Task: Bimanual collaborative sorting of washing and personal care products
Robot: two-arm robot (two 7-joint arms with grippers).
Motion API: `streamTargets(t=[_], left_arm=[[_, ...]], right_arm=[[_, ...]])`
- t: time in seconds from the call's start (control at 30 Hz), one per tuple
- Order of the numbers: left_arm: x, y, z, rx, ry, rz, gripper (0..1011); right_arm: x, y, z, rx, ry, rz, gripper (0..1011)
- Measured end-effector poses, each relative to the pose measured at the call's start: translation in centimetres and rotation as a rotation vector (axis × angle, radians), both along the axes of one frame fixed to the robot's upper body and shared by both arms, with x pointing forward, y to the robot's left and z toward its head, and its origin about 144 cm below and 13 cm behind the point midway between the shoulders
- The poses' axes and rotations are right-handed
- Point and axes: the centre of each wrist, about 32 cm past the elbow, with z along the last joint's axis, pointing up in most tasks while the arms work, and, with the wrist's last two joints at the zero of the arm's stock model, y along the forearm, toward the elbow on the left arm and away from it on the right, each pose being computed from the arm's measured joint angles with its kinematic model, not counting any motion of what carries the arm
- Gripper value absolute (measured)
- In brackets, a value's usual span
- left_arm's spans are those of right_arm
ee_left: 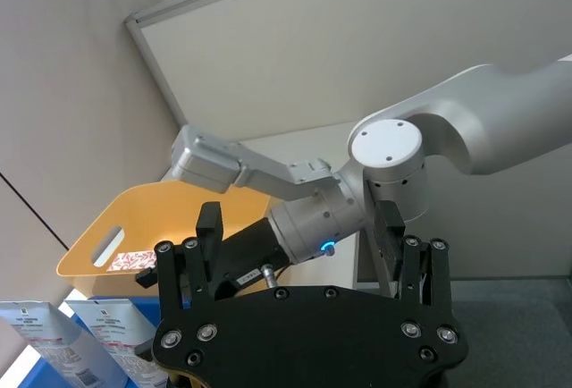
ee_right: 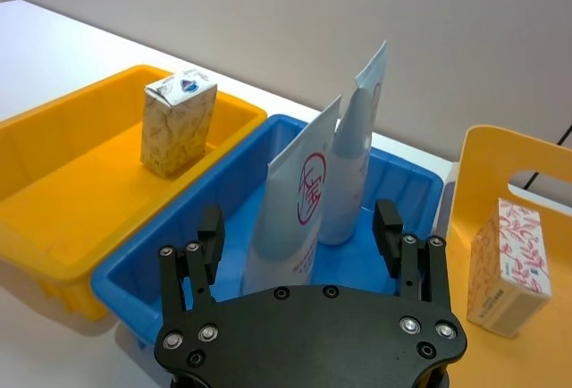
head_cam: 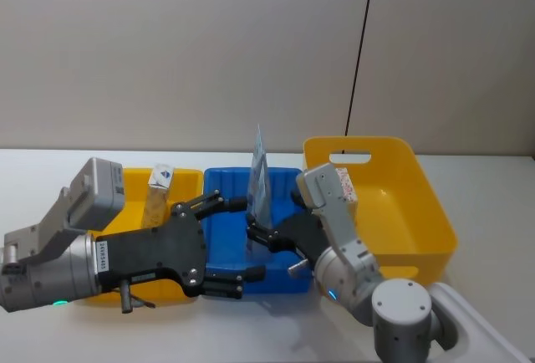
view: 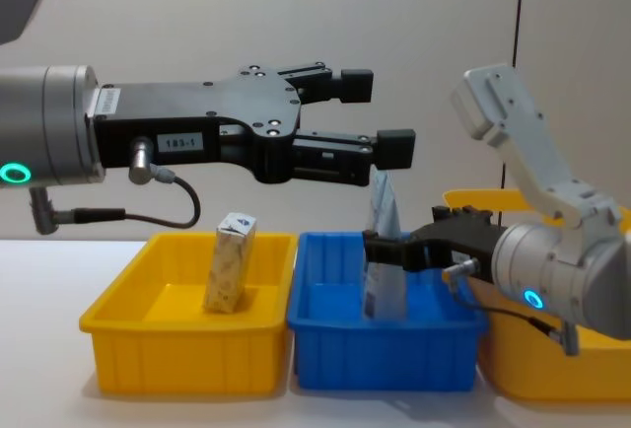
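Upright in the blue bin point(ee_right: 407, 193), two tall pale-blue pouches point(ee_right: 295, 220) lean together, the nearer one printed with a red circular mark whose writing cannot be made out. Just in front of them, above the bin, the right tool point(view: 380, 249) points toward the robot's left, its black fingers point(ee_right: 209, 238) spread wide with the nearer pouch between them, touching nothing that can be seen. Its grey forearm bends up and back over the large yellow handled bin point(head_cam: 426, 204), where a white box with red-orange leaf print point(ee_right: 508, 265) stands. Well above the bins, the left tool point(view: 380, 112) reaches level across toward the right, fingers parted and empty; a label on its body reads "183-1". A cream carton with a blue top mark point(view: 229, 262) stands in the left yellow bin point(view: 128, 324) on the white bench point(ee_right: 54, 35).
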Motion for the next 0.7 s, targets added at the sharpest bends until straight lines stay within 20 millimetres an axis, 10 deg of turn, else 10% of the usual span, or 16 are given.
streamTargets(t=[0.4,0.7], left_arm=[[0.0,0.0,0.0,0.0,0.0,0.0,1001],[0.0,0.0,0.0,0.0,0.0,0.0,1001]], right_arm=[[1.5,0.4,-0.1,-0.014,0.001,0.016,1001],[2.1,0.6,-0.1,-0.017,0.0,0.018,780]])
